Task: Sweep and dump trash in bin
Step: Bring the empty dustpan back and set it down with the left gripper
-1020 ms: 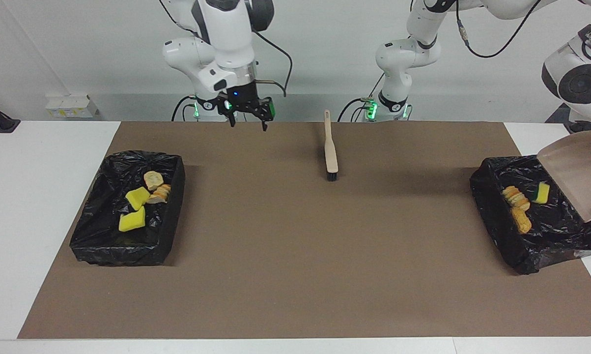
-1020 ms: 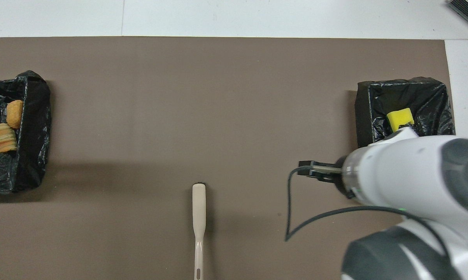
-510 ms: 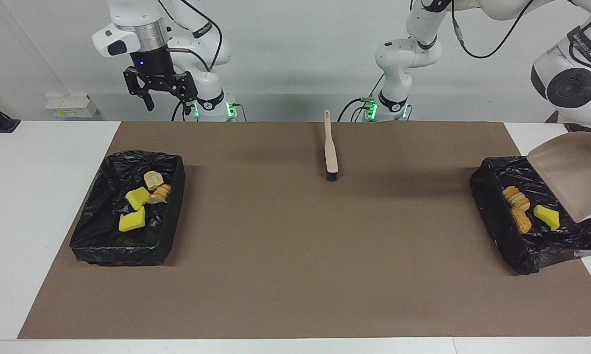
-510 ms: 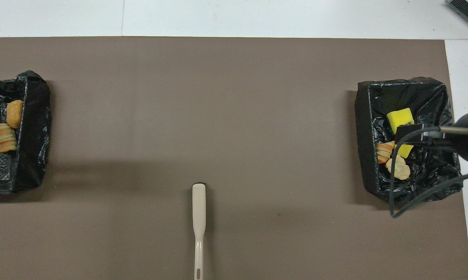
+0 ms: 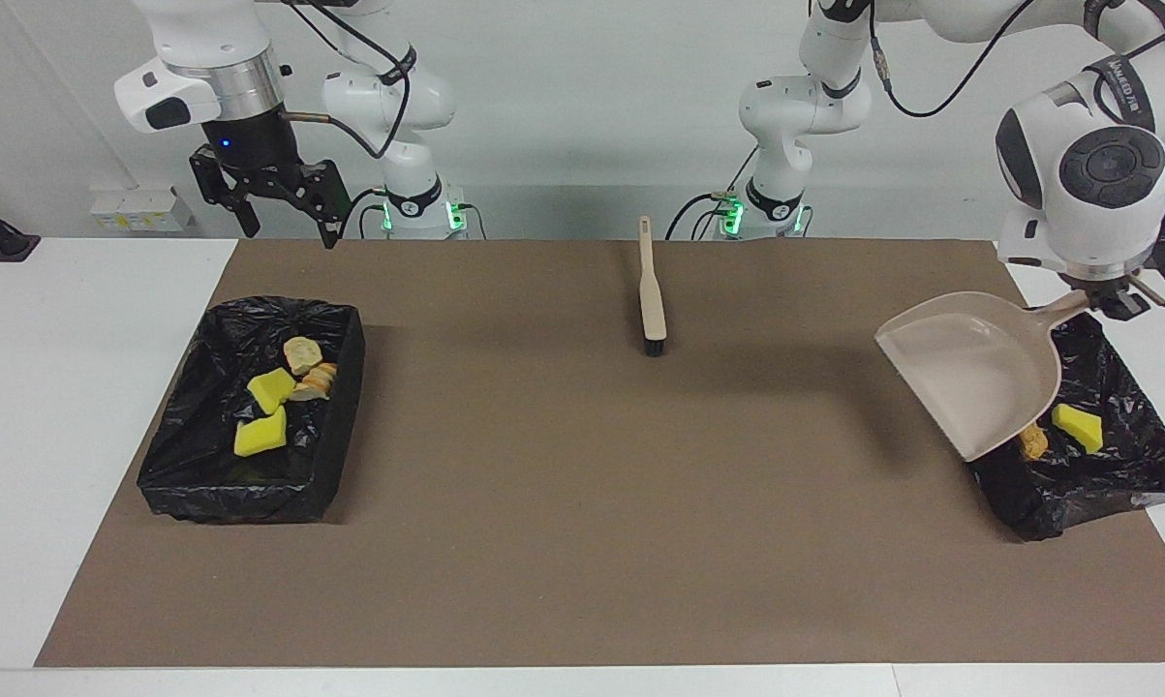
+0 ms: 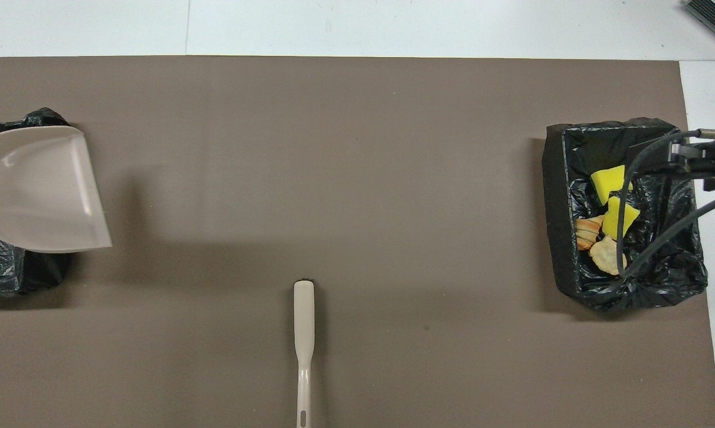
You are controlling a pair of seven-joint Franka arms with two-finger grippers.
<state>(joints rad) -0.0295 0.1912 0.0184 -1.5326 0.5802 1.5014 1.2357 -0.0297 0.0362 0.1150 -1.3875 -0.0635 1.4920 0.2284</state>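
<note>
Brush [image 5: 652, 300] first, since it lies nearest the robots: flat on the brown mat [image 5: 582, 542], midway between the two arms, bristles pointing away from them, nothing touching it.

The right tool [image 5: 290, 232] has swung away from the middle over the last second. It now hangs high above the right arm's end of the bench [image 5: 78, 387], fingers spread and empty. That arm is waiting.

A little farther out sit both black-lined bins. The bin at the right arm's end [image 5: 204, 489] holds four pieces of trash [image 5: 270, 389], two yellow and two tan.

At the bin at the left arm's end [image 5: 1124, 479], the left tool [image 5: 1105, 302] is pinching the handle of the dustpan [image 5: 974, 373]. A second ago the pan stood tipped steeply over this bin with a yellow chunk dropping out. Now it has rolled back nearly level and shows empty, over the bin's rim toward the mat's middle.

In that bin you can see a yellow chunk [image 5: 1076, 426] and an orange lump [image 5: 1032, 442]. The pan hides the striped piece that showed half a second ago.

No trash lies on the mat, so you can take the dump as done. What I'd expect remains is setting the dustpan down.
</note>
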